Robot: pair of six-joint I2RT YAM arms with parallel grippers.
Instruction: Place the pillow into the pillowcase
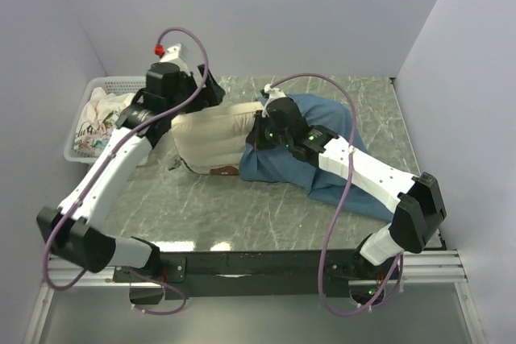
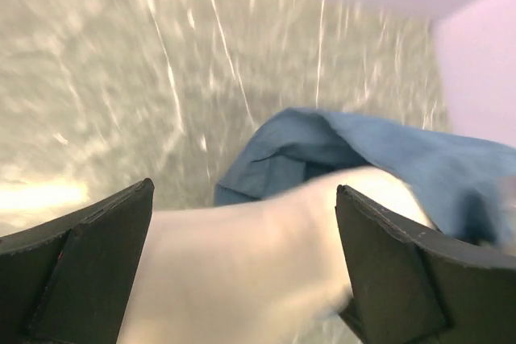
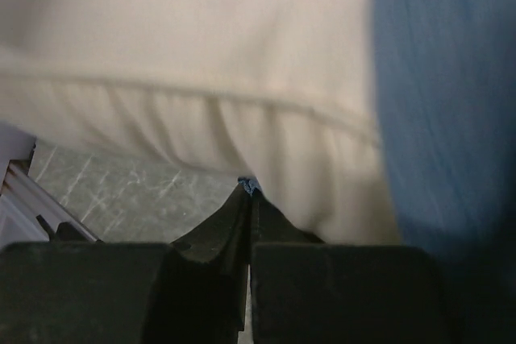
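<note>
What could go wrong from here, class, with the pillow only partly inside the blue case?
The right gripper pinches only a sliver of the pillowcase edge; it may slip free. The left gripper is open, so nothing holds the pillow, which could slide back out.

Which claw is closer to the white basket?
Left. The left claw hovers over the pillow near the basket; the right claw is farther, at the pillowcase edge.
</note>
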